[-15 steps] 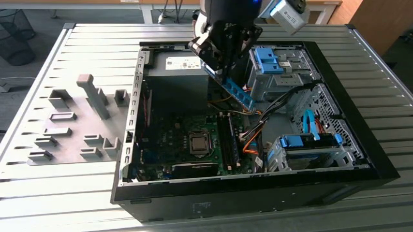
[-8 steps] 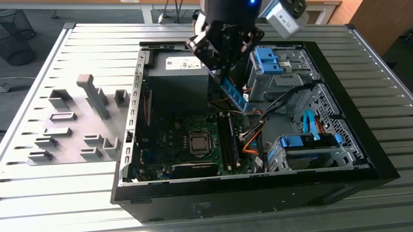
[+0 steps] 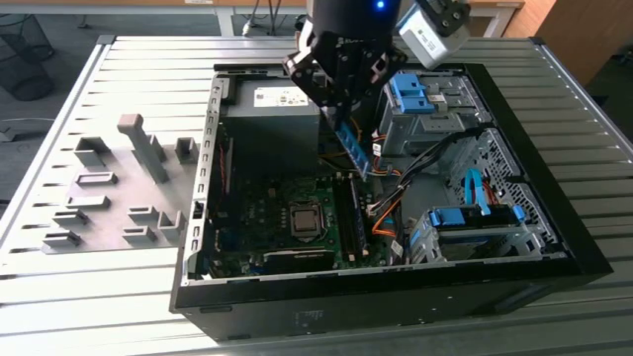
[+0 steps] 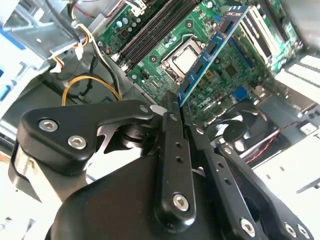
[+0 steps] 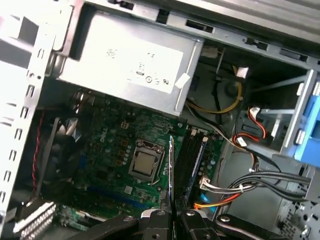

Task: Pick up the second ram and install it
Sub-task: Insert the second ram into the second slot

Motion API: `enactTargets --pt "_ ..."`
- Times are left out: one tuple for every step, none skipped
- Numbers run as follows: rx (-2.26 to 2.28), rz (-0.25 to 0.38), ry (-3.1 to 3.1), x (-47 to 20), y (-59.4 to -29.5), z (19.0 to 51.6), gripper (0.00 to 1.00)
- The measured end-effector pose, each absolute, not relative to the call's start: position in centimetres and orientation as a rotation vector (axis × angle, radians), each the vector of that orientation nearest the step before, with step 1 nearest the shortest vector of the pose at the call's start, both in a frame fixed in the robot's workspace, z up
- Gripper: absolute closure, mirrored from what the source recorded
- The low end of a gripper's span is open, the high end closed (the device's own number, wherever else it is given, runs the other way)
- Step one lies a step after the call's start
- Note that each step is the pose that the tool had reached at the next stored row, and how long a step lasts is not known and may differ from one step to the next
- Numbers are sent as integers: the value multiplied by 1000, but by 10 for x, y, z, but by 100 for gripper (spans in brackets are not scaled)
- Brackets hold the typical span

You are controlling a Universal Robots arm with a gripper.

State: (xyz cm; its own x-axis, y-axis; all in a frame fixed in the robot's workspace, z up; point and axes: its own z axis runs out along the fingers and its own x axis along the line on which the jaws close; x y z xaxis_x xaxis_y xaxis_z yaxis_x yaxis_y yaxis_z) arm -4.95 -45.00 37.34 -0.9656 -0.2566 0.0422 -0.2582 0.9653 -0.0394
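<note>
Gripper (image 3: 348, 111) fingers pinch the second ram (image 3: 354, 146) by its upper end in the exterior view, holding it tilted above the open computer case (image 3: 554, 222), over the motherboard (image 3: 287, 215).

Seen in the second wrist view, the blue-green stick (image 4: 212, 47) extends from the black fingers (image 4: 170, 120) toward the CPU socket (image 4: 186, 59).

Edge-on in the first wrist view, the ram (image 5: 171, 175) hangs between the socket (image 5: 145, 164) and the memory slots (image 5: 192, 157).
</note>
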Motion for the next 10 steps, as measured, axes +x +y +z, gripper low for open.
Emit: enactTargets --pt "376 69 -3081 -50 -450 373 86" --pt "349 68 -3084 -50 -450 373 86" --pt "321 68 -3086 -50 -450 373 86" --pt "293 68 -3089 -50 -450 373 86" --pt "263 67 -3091 -50 -450 372 86" --pt "235 67 -3093 -50 -450 372 86" --pt "207 66 -3094 -50 -450 372 86" --pt "179 66 -3096 -50 -450 372 86" --pt "151 66 -3097 -50 -450 371 86" --pt "123 65 -3098 -50 -450 371 86"
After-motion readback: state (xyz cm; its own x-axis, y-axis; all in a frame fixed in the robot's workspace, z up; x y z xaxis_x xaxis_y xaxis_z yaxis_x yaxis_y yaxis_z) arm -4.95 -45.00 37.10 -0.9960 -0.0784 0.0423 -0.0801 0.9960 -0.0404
